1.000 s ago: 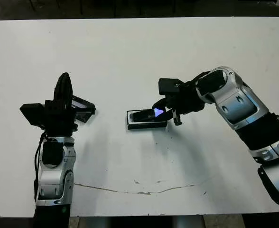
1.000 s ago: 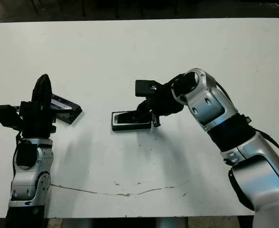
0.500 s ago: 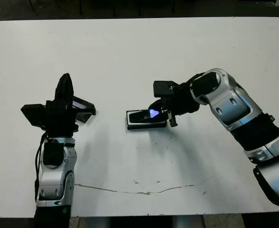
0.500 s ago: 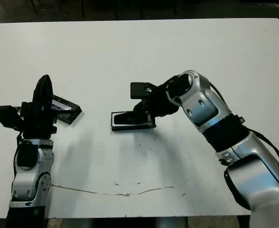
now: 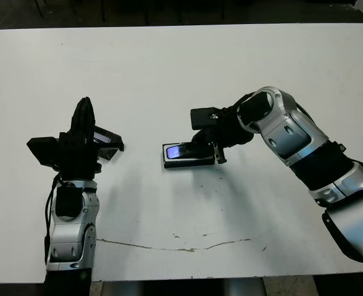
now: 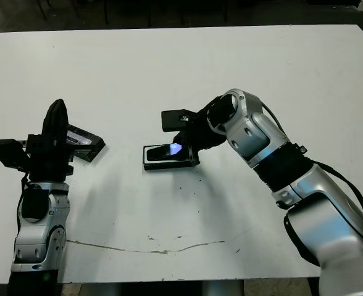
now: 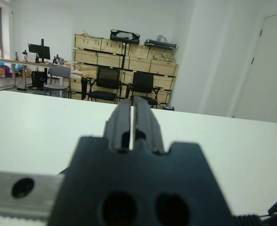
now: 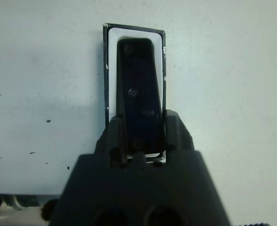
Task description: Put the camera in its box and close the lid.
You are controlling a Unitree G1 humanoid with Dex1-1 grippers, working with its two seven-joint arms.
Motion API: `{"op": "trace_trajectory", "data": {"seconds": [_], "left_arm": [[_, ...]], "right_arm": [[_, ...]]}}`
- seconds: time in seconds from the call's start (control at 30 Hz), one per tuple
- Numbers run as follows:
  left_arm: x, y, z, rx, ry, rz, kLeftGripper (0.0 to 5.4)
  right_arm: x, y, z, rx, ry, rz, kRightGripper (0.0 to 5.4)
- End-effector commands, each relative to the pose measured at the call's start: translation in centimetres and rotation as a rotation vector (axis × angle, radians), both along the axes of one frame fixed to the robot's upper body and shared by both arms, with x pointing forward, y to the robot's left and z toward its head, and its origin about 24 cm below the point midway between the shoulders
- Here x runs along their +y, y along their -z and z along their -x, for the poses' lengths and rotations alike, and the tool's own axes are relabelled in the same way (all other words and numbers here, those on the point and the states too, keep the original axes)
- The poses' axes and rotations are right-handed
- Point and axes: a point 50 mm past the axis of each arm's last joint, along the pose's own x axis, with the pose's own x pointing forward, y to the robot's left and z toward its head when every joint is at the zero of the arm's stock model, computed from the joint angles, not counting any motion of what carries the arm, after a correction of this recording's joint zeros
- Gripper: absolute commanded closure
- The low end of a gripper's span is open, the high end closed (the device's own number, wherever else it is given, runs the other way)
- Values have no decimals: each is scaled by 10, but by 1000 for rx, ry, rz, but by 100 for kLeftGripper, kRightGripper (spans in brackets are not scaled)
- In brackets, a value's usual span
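The right gripper (image 8: 138, 150) is gripping the slim black glossy-faced camera (image 8: 137, 101) at its near end, jaws closed on its sides, the camera lying inside the shallow white-lined black box (image 8: 135, 31). Risk: lifting away without letting go could be dragging it out again. The left gripper (image 5: 83, 120), jaws closed on nothing, is hovering beside the flat black lid (image 5: 106, 143), well apart; nothing on the white desk (image 5: 187, 68) is standing between

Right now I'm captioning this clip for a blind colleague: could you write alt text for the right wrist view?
Seen from the wrist, the right hand holds the slim black camera by its near end, the camera lying lengthwise inside the white-lined box. The box sits on the white table, which shows a few small dark specks.
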Motion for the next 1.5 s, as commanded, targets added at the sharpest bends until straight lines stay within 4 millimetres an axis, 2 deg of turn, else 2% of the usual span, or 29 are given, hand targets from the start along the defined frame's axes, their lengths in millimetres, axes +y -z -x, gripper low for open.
{"op": "trace_trajectory", "data": {"seconds": [0.03,0.4,0.6,0.77,1.0,1.13,1.33,1.5], "left_arm": [[3,5,1,29,-21,-17,540],[1,4,-1,26,-12,-20,540],[2,5,-1,30,-12,-12,540],[2,5,-1,31,-16,-18,540],[2,4,-1,24,-10,-23,540],[2,4,-1,25,-14,-22,540],[2,5,-2,30,-12,-19,540],[1,6,0,30,-13,-18,540]], "right_arm": [[-11,-9,-5,-49,-5,-35,384],[-47,-81,-23,-190,66,-236,191],[-63,-106,-27,-206,78,-377,89],[-71,-115,-27,-162,113,-419,3],[-69,-111,-22,-296,225,-434,1],[-65,-105,-19,-291,269,-505,1],[-62,-87,-22,-394,405,-594,83],[-58,-69,-28,-429,427,-511,175]]}}
